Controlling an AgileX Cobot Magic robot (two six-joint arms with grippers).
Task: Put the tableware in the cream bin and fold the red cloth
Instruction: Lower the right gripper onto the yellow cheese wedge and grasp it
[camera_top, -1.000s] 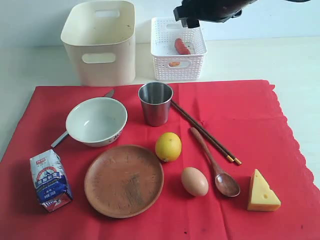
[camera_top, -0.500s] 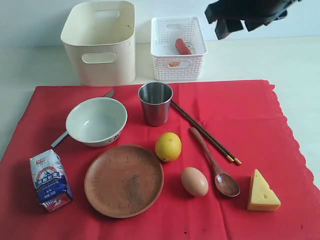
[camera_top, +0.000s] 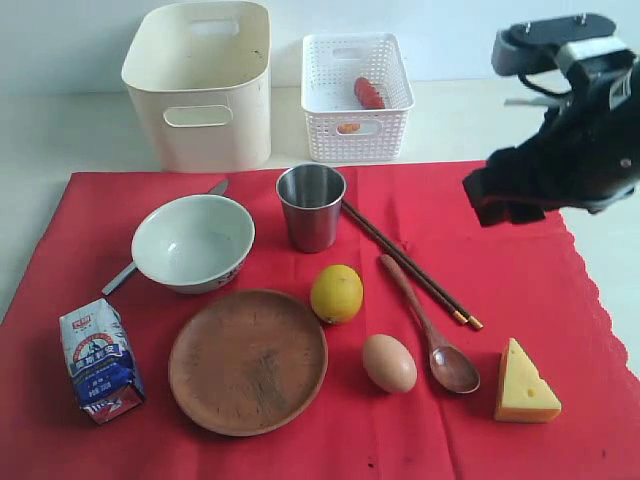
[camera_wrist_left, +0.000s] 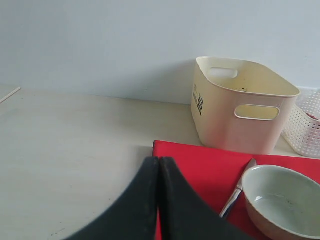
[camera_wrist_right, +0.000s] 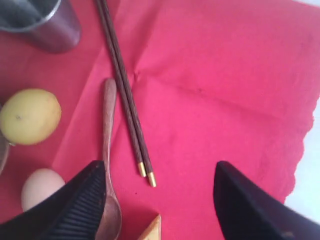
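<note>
Red cloth (camera_top: 470, 280) lies spread flat, and the tableware sits on it: white bowl (camera_top: 192, 240) partly hiding the silver knife (camera_top: 218, 187), steel cup (camera_top: 311, 207), brown plate (camera_top: 247, 361), wooden spoon (camera_top: 430, 328) beside the dark chopsticks (camera_top: 410, 265). The cream bin (camera_top: 200, 90) stands just behind the cloth. The right gripper (camera_wrist_right: 159, 167) hangs over the cloth's right side, jaws spread wide, gripping nothing. The left gripper (camera_wrist_left: 159, 165) has its jaws pressed together.

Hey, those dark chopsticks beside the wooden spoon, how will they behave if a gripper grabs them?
The chopsticks look thin, stiff and light, lying flat on the red cloth, so getting under them is probably tricky. They are two loose sticks side by side; one may slip out. Slender as they are, a nudge could roll them.
</note>
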